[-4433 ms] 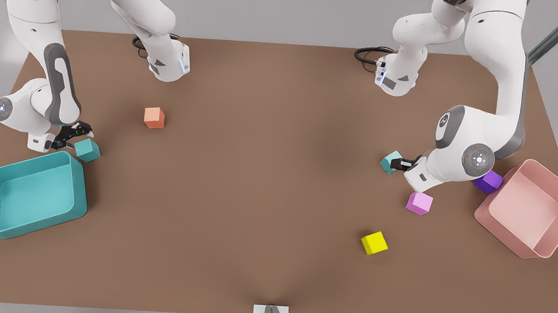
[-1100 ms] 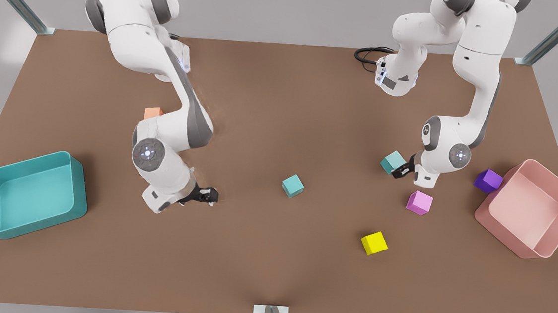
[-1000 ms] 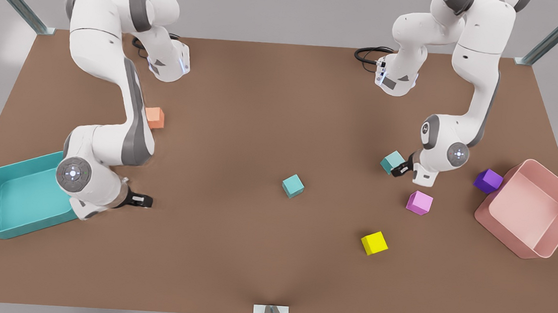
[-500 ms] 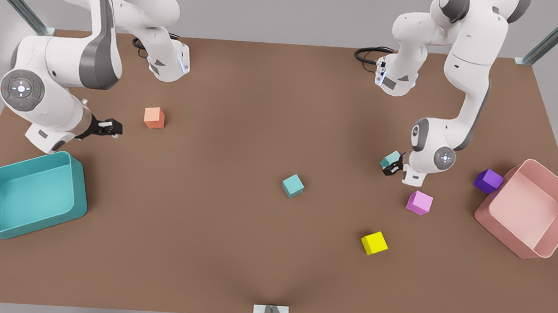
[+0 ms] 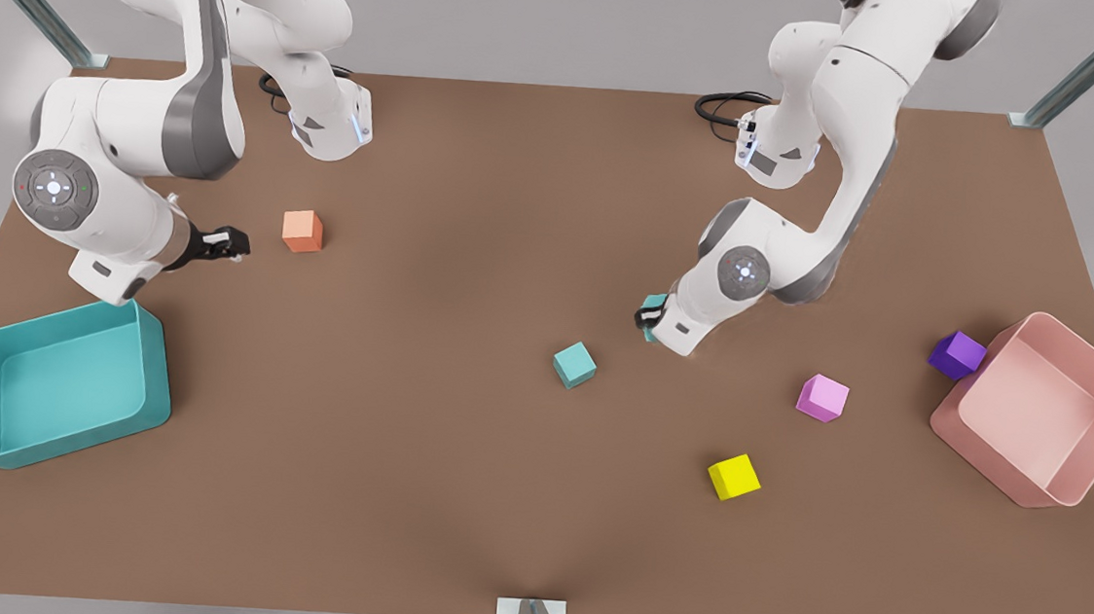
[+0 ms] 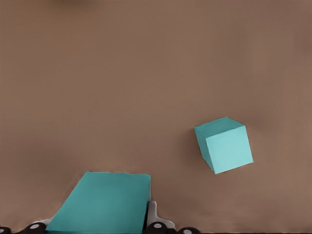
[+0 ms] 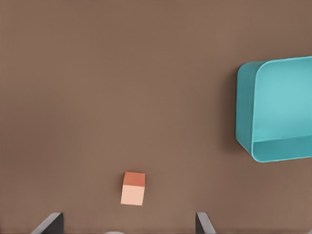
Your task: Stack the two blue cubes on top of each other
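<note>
Brown and matte, the table (image 5: 454,495) stretched between grey walls, with both arm bases bolted along its far edge. Taking the loose blue cube (image 5: 575,364) near the table's middle as the landmark: the left gripper (image 5: 649,316) hovered just beyond it toward the front view's right, clamped on the second blue cube (image 5: 654,305), which was lifted off the surface. In the left wrist view that held cube (image 6: 105,202) sat between the fingertips (image 6: 155,225), while the loose cube (image 6: 224,144) lay on the table a little apart from it, not yet underneath.

The right gripper (image 5: 225,243) waited well away from the landmark cube, toward the front view's left, its fingers (image 7: 48,223) spread wide and holding nothing. An orange cube (image 5: 302,230) lay just beside that gripper, and a teal bin (image 5: 153,354) stood near it, closer to the table's front edge. On the other side of the landmark cube lay a yellow cube (image 5: 734,477) and a pink cube (image 5: 822,398). Farther off, a purple cube (image 5: 956,354) rested against a pink bin (image 5: 1079,495).
</note>
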`<state>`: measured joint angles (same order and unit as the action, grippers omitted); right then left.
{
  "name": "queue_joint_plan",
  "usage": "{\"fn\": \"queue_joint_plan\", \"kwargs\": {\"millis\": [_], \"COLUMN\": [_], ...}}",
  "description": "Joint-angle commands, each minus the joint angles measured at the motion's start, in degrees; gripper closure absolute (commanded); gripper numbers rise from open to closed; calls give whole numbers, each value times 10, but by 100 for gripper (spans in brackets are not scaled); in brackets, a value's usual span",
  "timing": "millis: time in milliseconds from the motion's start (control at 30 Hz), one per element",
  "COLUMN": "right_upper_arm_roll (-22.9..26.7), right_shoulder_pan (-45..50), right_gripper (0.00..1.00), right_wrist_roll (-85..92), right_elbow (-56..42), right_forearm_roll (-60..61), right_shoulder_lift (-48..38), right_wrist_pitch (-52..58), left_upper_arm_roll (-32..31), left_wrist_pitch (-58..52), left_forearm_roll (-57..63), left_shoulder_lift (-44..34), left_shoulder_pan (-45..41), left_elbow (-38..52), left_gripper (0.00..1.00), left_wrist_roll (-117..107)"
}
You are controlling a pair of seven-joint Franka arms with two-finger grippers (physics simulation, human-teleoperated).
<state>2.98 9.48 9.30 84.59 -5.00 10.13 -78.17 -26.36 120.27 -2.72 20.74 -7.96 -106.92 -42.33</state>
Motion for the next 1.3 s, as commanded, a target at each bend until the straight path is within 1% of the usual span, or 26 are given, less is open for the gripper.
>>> {"fn": "queue_joint_plan", "kwargs": {"millis": [0,67,100,133,167,267,767,1033,1067,1100,1133,1167,1267], "right_upper_arm_roll": [1,0,1,0,0,0,0,0,0,0,0,0,0], "right_shoulder_pan": [-2,-2,-2,-2,-1,-2,0,0,0,0,0,0,0], "right_gripper": [0,0,0,0,0,0,0,0,0,0,0,0,0], "right_wrist_roll": [13,13,13,12,12,12,12,12,12,12,12,12,12], "right_elbow": [0,0,0,0,0,0,0,0,0,0,0,0,0], "right_forearm_roll": [0,1,1,1,1,1,3,3,3,3,3,3,3], "right_shoulder_lift": [0,0,1,2,3,4,16,18,19,19,19,19,19], "right_wrist_pitch": [9,11,11,11,11,11,11,11,11,11,11,11,11], "left_upper_arm_roll": [-8,-8,-8,-8,-7,-6,-8,-6,-6,-6,-6,-6,-6], "left_wrist_pitch": [-79,-81,-81,-100,-101,-101,-103,-103,-103,-103,-103,-103,-103], "left_forearm_roll": [6,24,79,97,118,126,107,113,113,112,113,112,112], "left_shoulder_lift": [41,105,170,227,258,278,285,306,306,306,306,306,306], "left_shoulder_pan": [-35,-55,-58,-68,-78,-86,-95,-107,-107,-107,-107,-107,-107], "left_elbow": [64,137,209,287,315,328,325,334,335,335,335,335,335], "left_gripper": [47,47,47,47,47,47,46,46,45,41,17,0,0], "left_wrist_roll": [-130,-130,-129,-128,-126,-123,-116,-108,-108,-108,-108,-108,-108]}}
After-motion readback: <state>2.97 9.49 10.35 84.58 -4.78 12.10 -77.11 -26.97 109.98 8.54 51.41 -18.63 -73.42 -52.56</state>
